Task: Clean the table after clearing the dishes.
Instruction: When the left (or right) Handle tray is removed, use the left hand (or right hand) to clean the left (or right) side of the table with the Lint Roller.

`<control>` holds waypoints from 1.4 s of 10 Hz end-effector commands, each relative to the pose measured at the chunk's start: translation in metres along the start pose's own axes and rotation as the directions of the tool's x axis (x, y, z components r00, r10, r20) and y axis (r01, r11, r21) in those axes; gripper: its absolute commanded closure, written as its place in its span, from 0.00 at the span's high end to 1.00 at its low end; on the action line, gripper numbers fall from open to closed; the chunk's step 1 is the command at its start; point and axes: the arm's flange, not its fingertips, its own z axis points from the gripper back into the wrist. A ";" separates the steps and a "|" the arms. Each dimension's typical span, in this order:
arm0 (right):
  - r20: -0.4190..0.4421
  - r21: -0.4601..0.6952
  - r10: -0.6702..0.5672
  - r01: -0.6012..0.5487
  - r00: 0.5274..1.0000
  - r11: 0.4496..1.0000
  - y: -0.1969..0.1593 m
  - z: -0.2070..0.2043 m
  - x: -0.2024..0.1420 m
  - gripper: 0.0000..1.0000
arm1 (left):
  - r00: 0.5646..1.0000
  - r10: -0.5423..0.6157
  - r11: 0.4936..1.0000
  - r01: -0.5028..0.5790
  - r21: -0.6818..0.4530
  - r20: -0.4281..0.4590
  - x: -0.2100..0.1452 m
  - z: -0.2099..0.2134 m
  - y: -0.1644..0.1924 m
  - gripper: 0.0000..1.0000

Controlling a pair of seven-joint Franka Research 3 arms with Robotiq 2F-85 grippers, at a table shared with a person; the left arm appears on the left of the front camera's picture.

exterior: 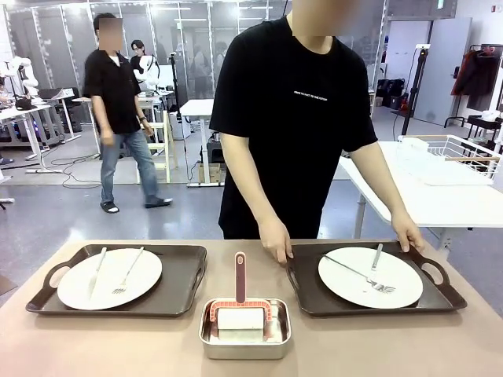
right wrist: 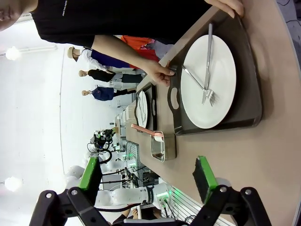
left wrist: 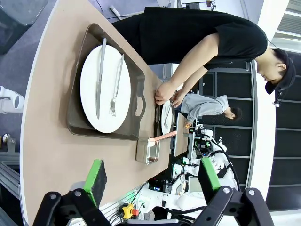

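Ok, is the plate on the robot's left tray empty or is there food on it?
No food: the plate is bare white, with a knife and fork lying on it.

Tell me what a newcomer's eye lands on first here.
Two dark brown handled trays, each bearing a round white plate with knife and fork, flank a small square steel pan on the tan tabletop. A person in a black T-shirt grips the right tray with both hands.

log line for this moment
left claw: open, empty | right claw: open, empty | person's hands: on right tray | dishes: not yet cleared
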 end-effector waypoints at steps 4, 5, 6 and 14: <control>0.008 0.005 0.003 -0.003 1.000 1.000 0.002 0.002 0.000 1.00 | 1.000 -0.004 1.000 0.004 -0.009 0.012 0.000 0.002 0.001 1.00; 0.008 0.005 0.003 -0.003 1.000 1.000 0.002 0.002 0.000 1.00 | 1.000 -0.004 1.000 0.004 -0.009 0.012 0.000 0.002 0.001 1.00; 0.008 0.005 0.003 -0.003 1.000 1.000 0.002 0.002 0.000 1.00 | 1.000 -0.004 1.000 0.004 -0.009 0.012 0.000 0.002 0.001 1.00; 0.008 0.005 0.003 -0.003 1.000 1.000 0.002 0.002 0.000 1.00 | 1.000 -0.004 1.000 0.004 -0.009 0.012 0.000 0.002 0.001 1.00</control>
